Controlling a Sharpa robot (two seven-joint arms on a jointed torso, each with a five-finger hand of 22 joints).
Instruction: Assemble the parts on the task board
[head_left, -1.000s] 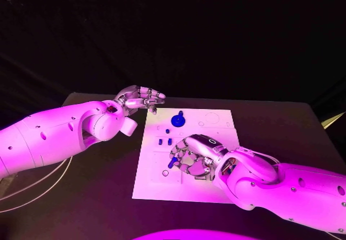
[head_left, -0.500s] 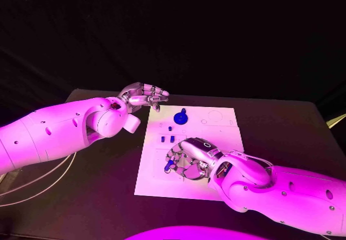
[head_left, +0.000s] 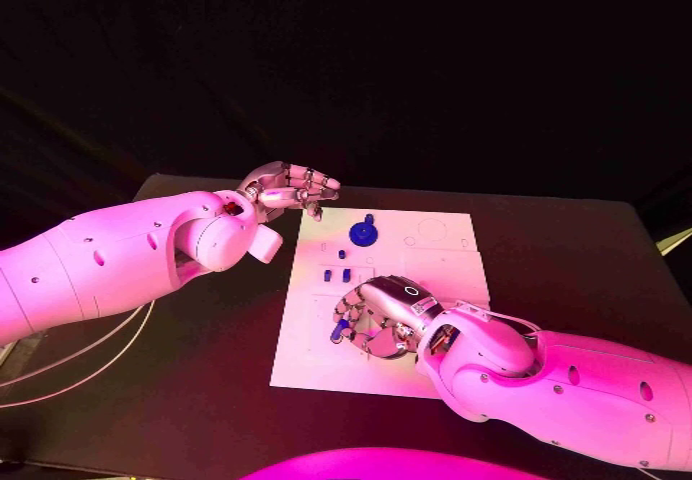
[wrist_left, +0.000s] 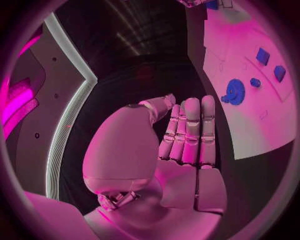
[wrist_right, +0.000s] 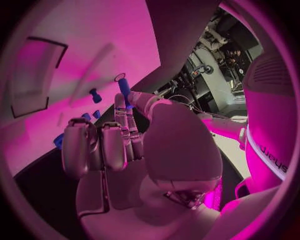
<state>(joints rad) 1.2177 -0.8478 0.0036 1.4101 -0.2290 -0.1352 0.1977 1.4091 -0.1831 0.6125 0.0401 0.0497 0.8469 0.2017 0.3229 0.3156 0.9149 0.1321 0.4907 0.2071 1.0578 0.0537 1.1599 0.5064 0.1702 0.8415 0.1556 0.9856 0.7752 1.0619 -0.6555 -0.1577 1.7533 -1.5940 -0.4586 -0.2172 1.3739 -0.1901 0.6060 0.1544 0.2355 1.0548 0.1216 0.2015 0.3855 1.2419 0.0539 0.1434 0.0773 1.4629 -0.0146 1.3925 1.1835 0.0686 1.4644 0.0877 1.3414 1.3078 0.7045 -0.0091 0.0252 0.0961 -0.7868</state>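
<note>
The white task board (head_left: 447, 262) lies in the middle of the black table. My right hand (head_left: 378, 318) hovers over the board's near half and pinches a short blue peg (head_left: 342, 328) between thumb and a fingertip; the right wrist view shows the peg (wrist_right: 124, 88) just above the board (wrist_right: 81, 45). A blue gear (head_left: 364, 233) sits at the far end, with small blue pieces (head_left: 336, 275) between it and my right hand. My left hand (head_left: 293, 187) hangs off the board's far left corner, fingers curled in, holding nothing. The left wrist view shows the gear (wrist_left: 235, 91) and two blue blocks (wrist_left: 270, 64).
Bare black table (head_left: 570, 250) surrounds the board on all sides. A dark-outlined rectangular recess (wrist_right: 37, 75) shows on the board in the right wrist view. Pale cables (head_left: 87, 350) hang below my left arm at the table's left side.
The head camera has shifted a little. Relative to the board the left hand keeps nearly the same place; the right hand has moved down and toward the ring outline, and still holds the blue peg.
</note>
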